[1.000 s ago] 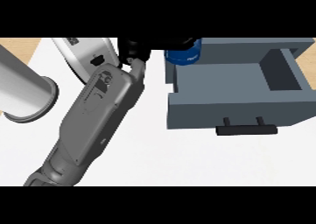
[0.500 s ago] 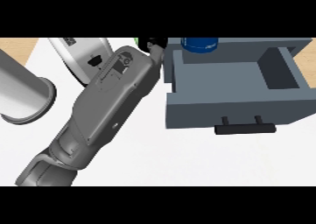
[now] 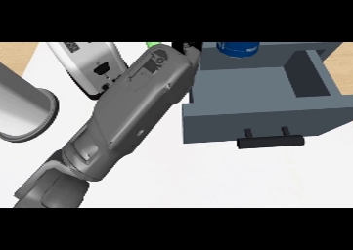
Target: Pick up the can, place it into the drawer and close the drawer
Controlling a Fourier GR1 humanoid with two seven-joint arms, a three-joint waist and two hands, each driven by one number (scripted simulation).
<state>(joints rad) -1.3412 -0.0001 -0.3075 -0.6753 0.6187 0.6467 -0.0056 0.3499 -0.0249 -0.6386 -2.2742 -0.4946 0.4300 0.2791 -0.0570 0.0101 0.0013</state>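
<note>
The blue can [image 3: 236, 48] hangs at the top edge of the head view, over the back left of the open grey drawer [image 3: 265, 119]. My right forearm slants up from the lower left and ends beside the can. Only a black sliver of my right hand [image 3: 187, 47] shows past the wrist, just left of the can with a gap between; the rest of the hand is cut off by the top edge of the view. The can is up off the counter and travels with the hand. The drawer's hollow holds nothing, and its black handle [image 3: 271, 141] faces me. My left hand does not show.
A white boxy appliance [image 3: 89, 63] stands at the upper left, partly behind my forearm. A thick grey cylinder [image 3: 16, 105] lies at the left edge. A small green thing [image 3: 151, 44] peeks out behind the wrist. White counter [image 3: 230, 180] spreads in front of the drawer.
My right arm has swung to the right, carrying the can from beside the drawer's left wall to above its back left corner. The drawer has stayed open.
</note>
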